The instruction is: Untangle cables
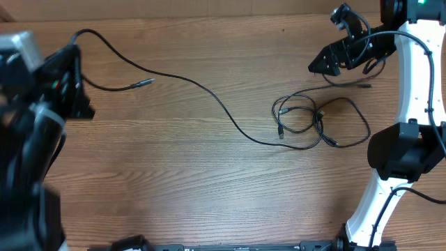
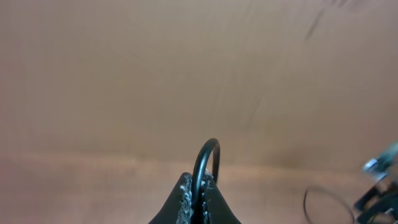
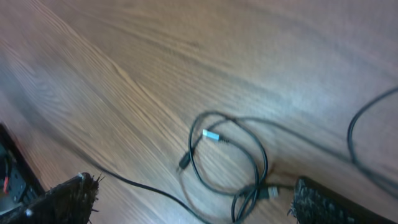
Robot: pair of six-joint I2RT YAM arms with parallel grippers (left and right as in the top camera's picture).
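Left end effector (image 2: 198,193), nearest to us in its own wrist view, has its fingers pressed together on the long cable (image 2: 207,152). The cable arches up in a small loop from between them, and we see no gap there.

Seen from above, this cable leaves the grip well apart from the coil (image 1: 306,120). It sweeps across the worktop (image 1: 174,202) in one open curve and runs into the coil on the side facing the left arm. Its short tail ends in a free plug (image 1: 144,82) hanging in the air between the left end effector and the coil, much nearer the former.

The coil itself is a flat knot of several overlapping loops. In the right wrist view a silver plug (image 3: 212,135) lies inside one of its rings, and strands cross just beside it.

Right end effector (image 1: 324,64) hovers beyond the coil, toward the far edge of the worktop, its fingers spread wide and holding nothing. A loose strand (image 1: 348,84) lies between the coil and it.

We judge the task to be somewhere in its early-to-middle part. One strand is drawn out long and nearly clear, yet its far end is bound into the coil, whose loops are not yet separated. Most of the work is left: freeing that end, then parting the remaining cords.
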